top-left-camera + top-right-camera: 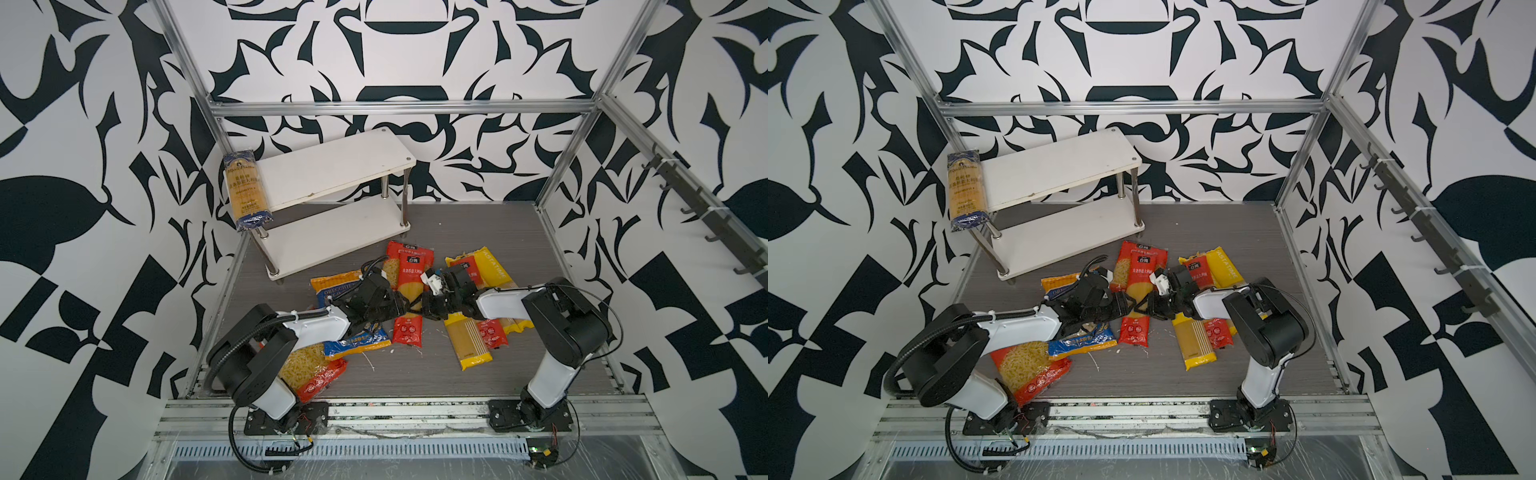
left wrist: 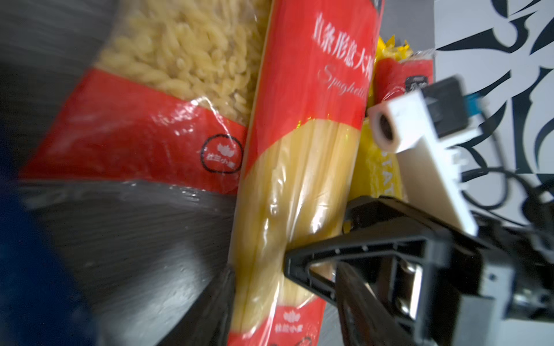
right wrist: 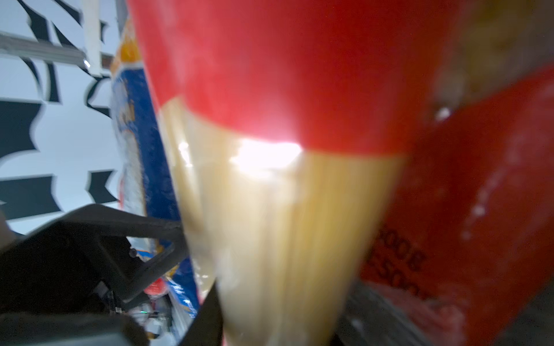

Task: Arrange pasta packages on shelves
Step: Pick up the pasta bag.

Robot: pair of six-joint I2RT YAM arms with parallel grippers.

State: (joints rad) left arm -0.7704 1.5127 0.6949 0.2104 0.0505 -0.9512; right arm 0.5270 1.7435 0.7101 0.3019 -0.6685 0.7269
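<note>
Both arms meet mid-frame in both top views on the red spaghetti pack [image 1: 409, 280]; it lies on the grey table [image 1: 415, 376], its upper end over a red short-pasta bag [image 1: 390, 266]. Left gripper [image 1: 406, 306] comes in from the left and right gripper [image 1: 428, 306] from the right; their tips nearly face each other across the pack's clear middle. Left wrist view: left claw roughly half open, jaws either side of the pack, small gap on one side, not clamped; the right claw's black triangular finger [image 2: 290, 263] touches the pack's edge. Right wrist view is too close and blurred; can't tell whether the right claw grips or only touches. Shelves [image 1: 340, 170] sit upper left of centre, angled; one blue spaghetti pack [image 1: 245, 187] lies on the top board's left end, overhanging the edge. Yellow pack [image 1: 471, 347] is lower right of the grippers; blue-orange bag [image 1: 357, 343] and red-orange bag [image 1: 318, 374] lie under the left arm.
</note>
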